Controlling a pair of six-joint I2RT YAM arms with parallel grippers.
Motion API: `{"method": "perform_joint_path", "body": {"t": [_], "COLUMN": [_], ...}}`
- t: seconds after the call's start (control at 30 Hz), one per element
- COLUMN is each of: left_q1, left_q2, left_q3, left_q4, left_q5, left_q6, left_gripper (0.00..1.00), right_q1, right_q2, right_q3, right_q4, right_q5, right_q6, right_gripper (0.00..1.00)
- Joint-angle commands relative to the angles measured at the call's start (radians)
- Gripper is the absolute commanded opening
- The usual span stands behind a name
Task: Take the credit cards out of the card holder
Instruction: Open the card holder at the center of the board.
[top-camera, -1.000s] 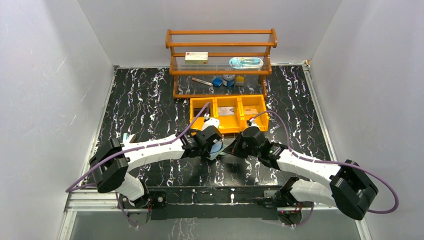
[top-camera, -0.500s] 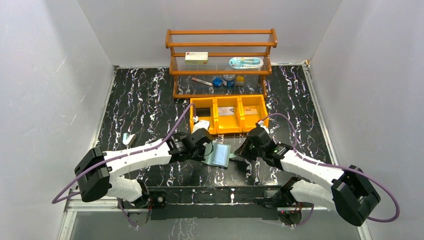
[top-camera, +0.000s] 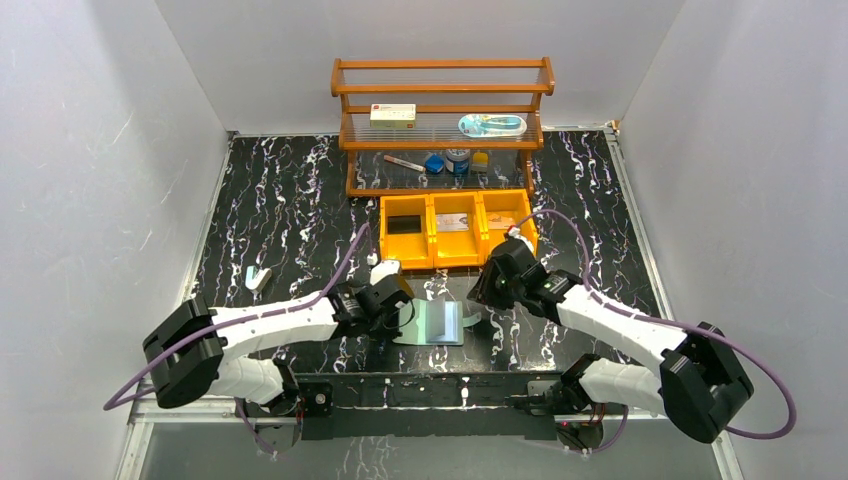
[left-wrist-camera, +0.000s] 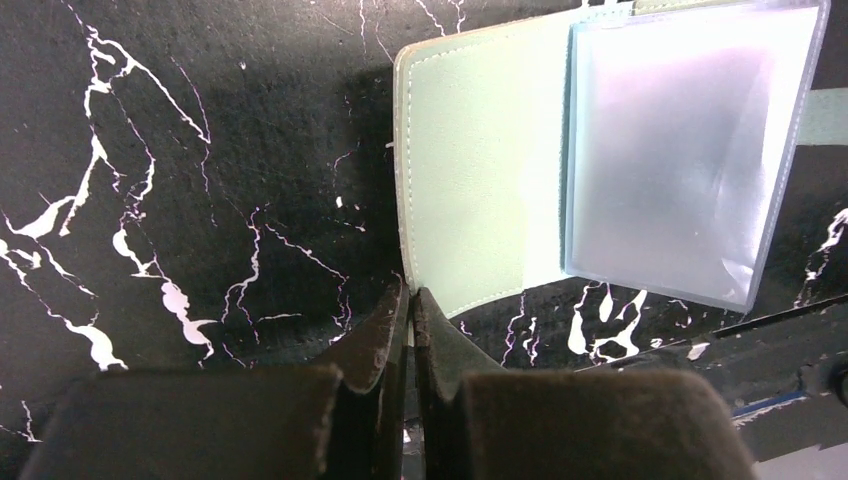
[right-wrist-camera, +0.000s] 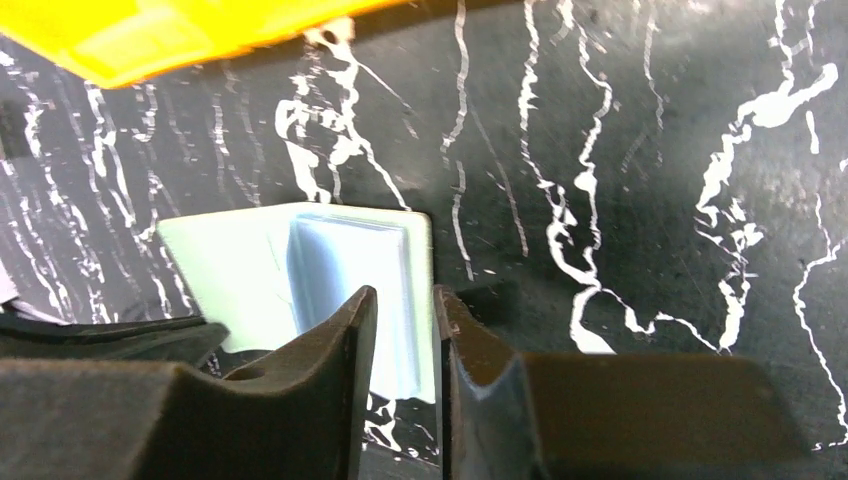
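The sage-green card holder (top-camera: 432, 322) lies open and flat on the black marble table, near its front edge. Its pale clear sleeve (left-wrist-camera: 680, 150) faces up, and I cannot see a card in it. My left gripper (left-wrist-camera: 410, 292) is shut on the card holder's near left corner (top-camera: 400, 318). My right gripper (right-wrist-camera: 404, 295) hovers just over the holder's right edge (right-wrist-camera: 415, 300) with its jaws a little apart and nothing between them. Three flat credit cards lie in the orange bins: a dark one (top-camera: 405, 224), a greyish one (top-camera: 452, 222) and a tan one (top-camera: 503, 218).
The orange three-compartment bin (top-camera: 457, 257) stands just behind both grippers. A wooden rack (top-camera: 443, 140) at the back holds a white box (top-camera: 392, 115), a blue packet (top-camera: 492, 125) and small jars. A small white object (top-camera: 258, 278) lies at the left.
The card holder, held between both grippers, came toward the front edge and opened out flat. My right gripper has let go and opened; the left arm pulled back left, still gripping.
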Motion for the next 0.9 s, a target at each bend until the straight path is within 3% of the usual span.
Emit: {"method": "perform_joint_path", "body": {"t": [0.0,0.17,0.4,0.67,0.87], "left_q1": [0.001,0.001,0.0,0.0,0.002], "left_q2": [-0.057,-0.078,-0.078,-0.079,-0.085], "left_q3": [-0.024,-0.054,-0.068,-0.075,-0.082], "left_q4": [0.032,0.075,0.087,0.099,0.108], "left_q5": [-0.004,0.005,0.012,0.016,0.011], "left_q6": [-0.069,-0.104,-0.105,-0.101,-0.102], "left_gripper": [0.03,0.04,0.04,0.04,0.04], "right_q1": [-0.004,-0.002,0.024,0.068,0.137], "right_q2": [-0.034,-0.044,0.079,0.182,0.283], "right_q3": [0.097,0.083,0.051,0.088,0.152], "right_q4": [-0.047,0.08,0.183,0.25,0.314], "right_q5": [-0.008,-0.162,-0.29,-0.363,-0.403], "right_q6": [-0.072,-0.081,-0.045,-0.046,-0.041], "right_gripper": [0.38,0.49,0.57,0.51,0.53]}}
